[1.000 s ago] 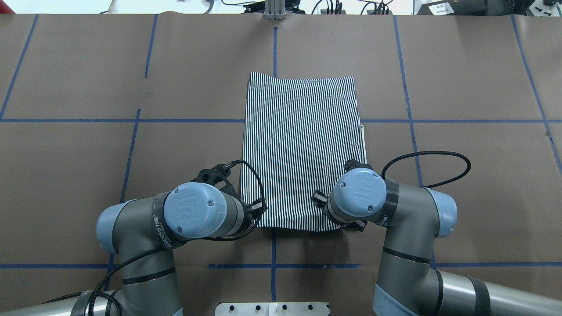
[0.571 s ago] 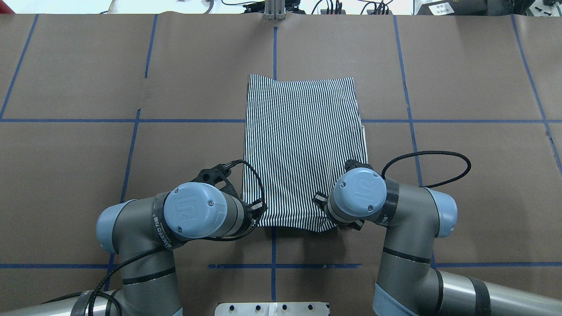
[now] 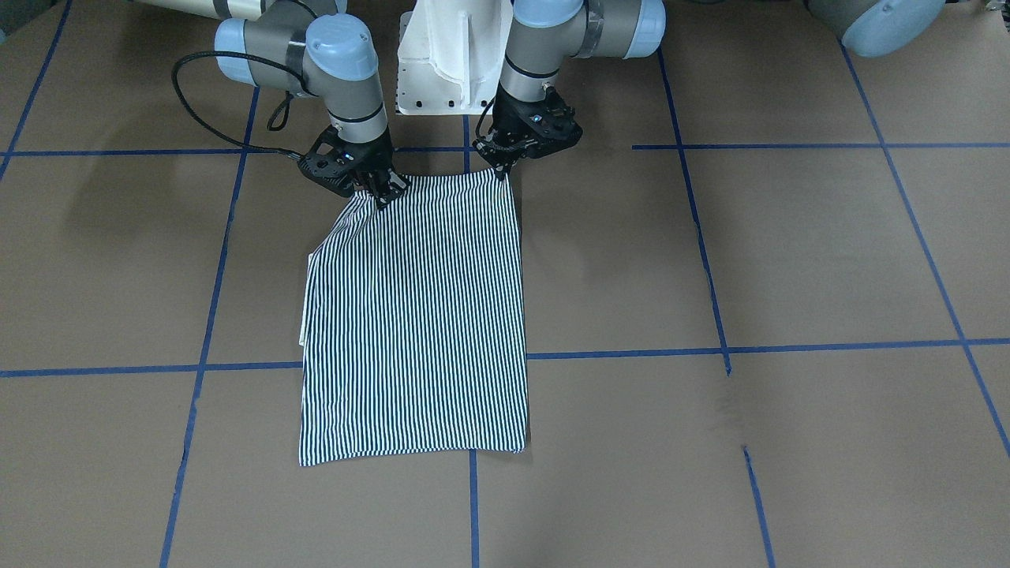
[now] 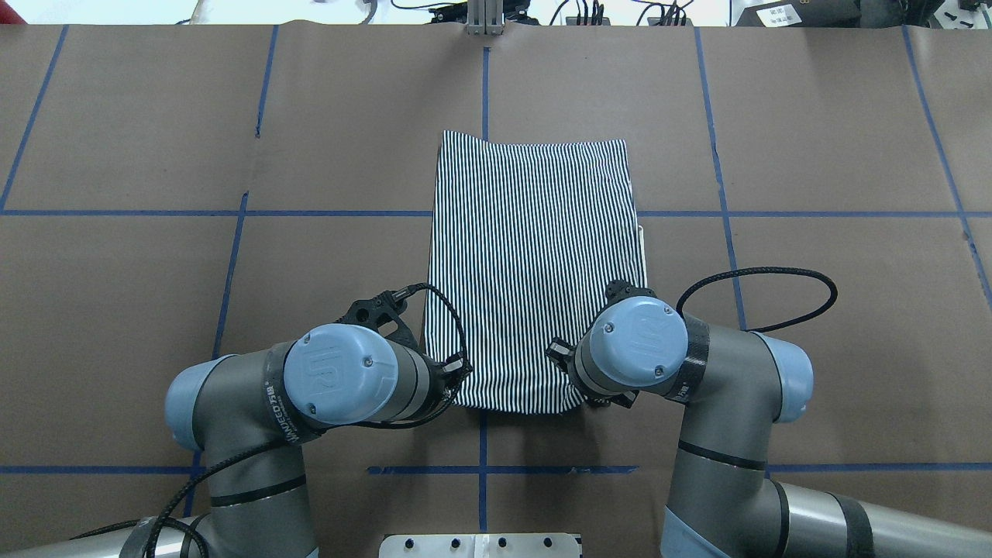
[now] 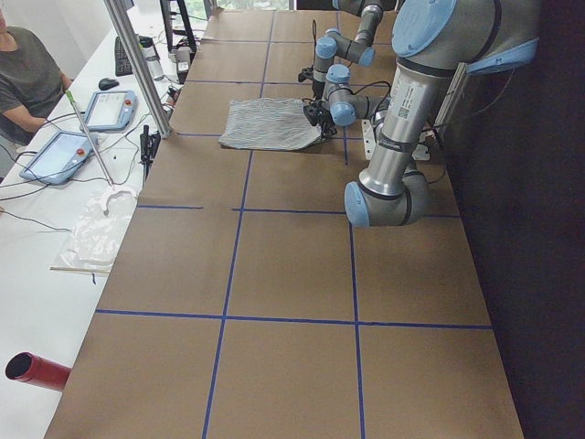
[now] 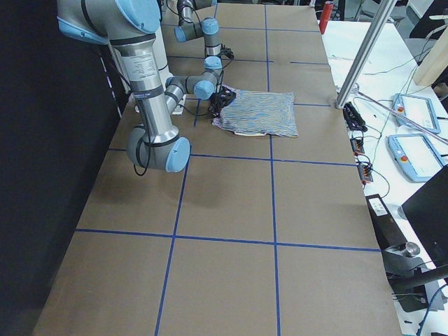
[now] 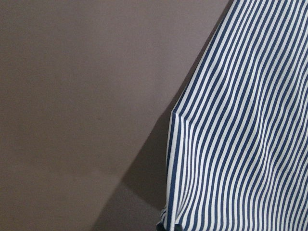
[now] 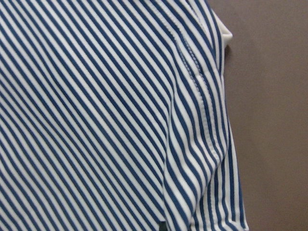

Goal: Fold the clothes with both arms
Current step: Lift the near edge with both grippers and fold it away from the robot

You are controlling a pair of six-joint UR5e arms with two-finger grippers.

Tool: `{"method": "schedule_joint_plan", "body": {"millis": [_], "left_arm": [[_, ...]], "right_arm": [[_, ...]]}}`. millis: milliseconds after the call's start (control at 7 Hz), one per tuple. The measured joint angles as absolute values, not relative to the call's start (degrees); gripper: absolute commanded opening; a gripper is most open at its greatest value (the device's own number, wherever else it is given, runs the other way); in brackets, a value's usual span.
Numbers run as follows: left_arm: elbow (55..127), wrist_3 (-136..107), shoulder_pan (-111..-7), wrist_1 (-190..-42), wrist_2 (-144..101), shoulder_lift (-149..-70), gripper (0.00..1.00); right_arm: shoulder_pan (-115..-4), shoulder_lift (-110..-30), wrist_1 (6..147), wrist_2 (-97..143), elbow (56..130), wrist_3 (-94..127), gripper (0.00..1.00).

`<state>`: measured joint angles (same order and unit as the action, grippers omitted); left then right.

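Observation:
The striped shirt [image 3: 418,315] lies folded into a long rectangle in the middle of the brown table [image 4: 814,155], with a sliver of cream collar [image 4: 640,232] showing at one side. Both arms reach over its edge nearest the robot. My left gripper [image 3: 503,167] is pinched shut on one near corner, and my right gripper [image 3: 384,196] is shut on the other. That edge is raised slightly off the table. In the overhead view the wrists hide most of both grippers. The wrist views show striped cloth [image 7: 240,144] [image 8: 96,120] and brown table close up.
Blue tape lines [image 4: 484,85] divide the table into squares. The white pedestal base [image 3: 450,63] stands just behind the shirt's held edge. A black cable loop [image 4: 775,273] lies beside the right arm. A person [image 5: 23,73] sits by tablets [image 5: 110,108] past the far edge.
The shirt's near edge has lifted and its right near corner has drawn inward to the left. The right wrist shifted slightly; the left arm barely moved.

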<state>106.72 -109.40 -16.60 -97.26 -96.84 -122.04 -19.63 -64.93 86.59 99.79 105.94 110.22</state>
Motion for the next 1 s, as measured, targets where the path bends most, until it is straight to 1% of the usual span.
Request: {"method": "schedule_joint_plan", "body": {"millis": [286, 714, 1000], "left_arm": [[112.39, -109.75, -14.12, -92.86, -96.75, -121.39, 0.00], [122.63, -110.84, -9.17, -90.20, -96.59, -114.67, 0.00], [124.26, -111.36, -10.40, -90.16, -96.70, -114.46, 0.00]], "right_arm": [[-18.24, -65.64, 86.44, 99.76, 108.98, 110.24, 0.00], [-14.70, -68.75, 85.98, 100.02, 116.53, 109.80, 0.00], [-15.12, -67.79, 85.68, 100.04, 117.07, 107.37, 0.00]]}}
